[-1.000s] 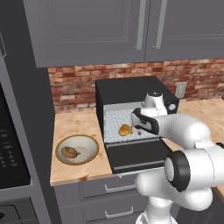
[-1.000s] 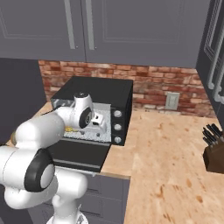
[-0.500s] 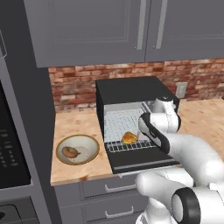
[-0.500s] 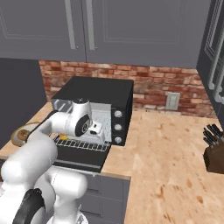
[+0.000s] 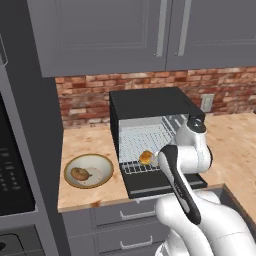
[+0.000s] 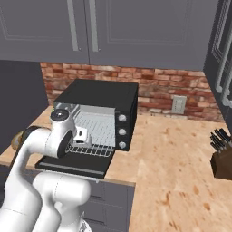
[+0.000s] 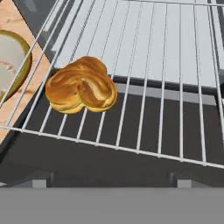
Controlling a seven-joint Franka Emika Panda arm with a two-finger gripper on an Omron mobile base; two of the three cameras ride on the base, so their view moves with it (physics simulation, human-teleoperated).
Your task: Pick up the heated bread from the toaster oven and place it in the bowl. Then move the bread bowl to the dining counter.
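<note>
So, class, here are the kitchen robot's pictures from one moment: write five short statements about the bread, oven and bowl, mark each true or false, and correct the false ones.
1. The toaster oven door is shut. False: it hangs open, with the rack pulled out.
2. The heated bread lies on the wire rack. True.
3. The bread is already in the bowl. False: the bowl holds a darker brown lump.
4. The bowl sits on the counter beside the oven. True.
5. The knife block stands on top of the oven. False: it stands on the counter.
</note>
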